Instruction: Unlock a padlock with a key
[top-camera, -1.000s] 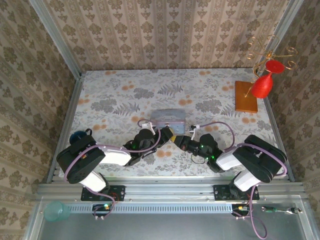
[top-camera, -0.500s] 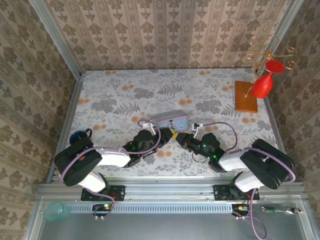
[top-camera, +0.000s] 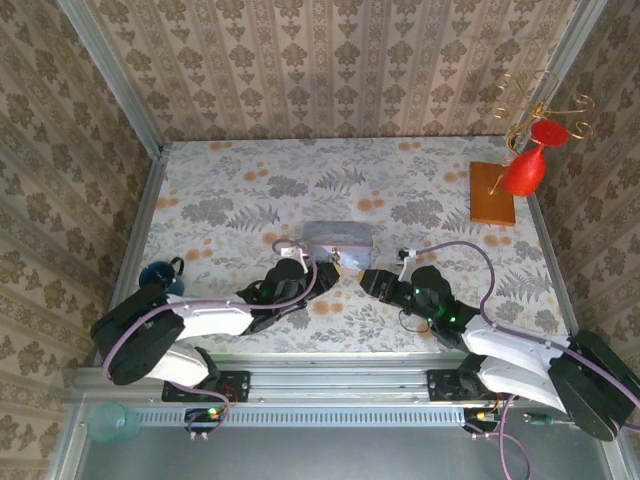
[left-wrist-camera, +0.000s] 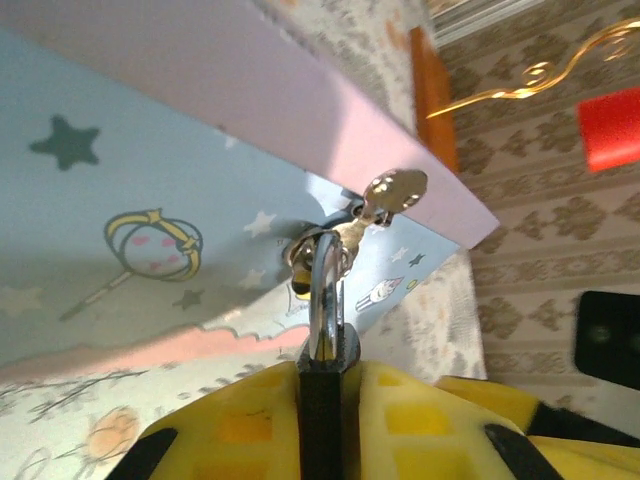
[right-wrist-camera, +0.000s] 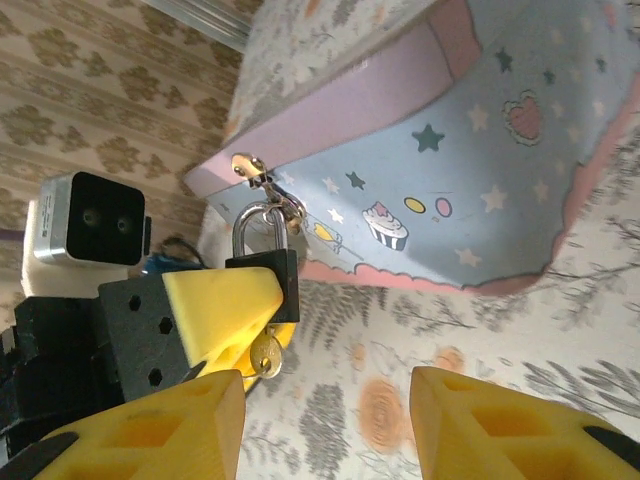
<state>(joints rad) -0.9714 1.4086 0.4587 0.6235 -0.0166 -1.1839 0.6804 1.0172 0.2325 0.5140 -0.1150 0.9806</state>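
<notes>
The small black padlock (right-wrist-camera: 278, 283) hangs by its silvery shackle (left-wrist-camera: 323, 290) from the clasp of the pastel cartoon tin (top-camera: 337, 238). My left gripper (left-wrist-camera: 325, 425) is shut on the padlock's body (left-wrist-camera: 323, 395), at the tin's near side (top-camera: 322, 270). A brass key (right-wrist-camera: 263, 356) sticks out of the padlock's underside, with nothing holding it. My right gripper (right-wrist-camera: 325, 425) stands open a short way to the right of the padlock (top-camera: 366, 279), touching neither lock nor key. Its yellow fingers (right-wrist-camera: 150, 430) are spread wide.
A wooden base (top-camera: 492, 193) with a gold wire stand and a red glass (top-camera: 524, 170) sits at the back right. A dark blue cup (top-camera: 158, 274) lies by the left wall. A teal cup (top-camera: 112, 422) rests on the front rail.
My right gripper has let go near the padlock and drawn back to the right, now open. The tin tilted briefly and has settled square again. My left gripper has closed on the padlock.
</notes>
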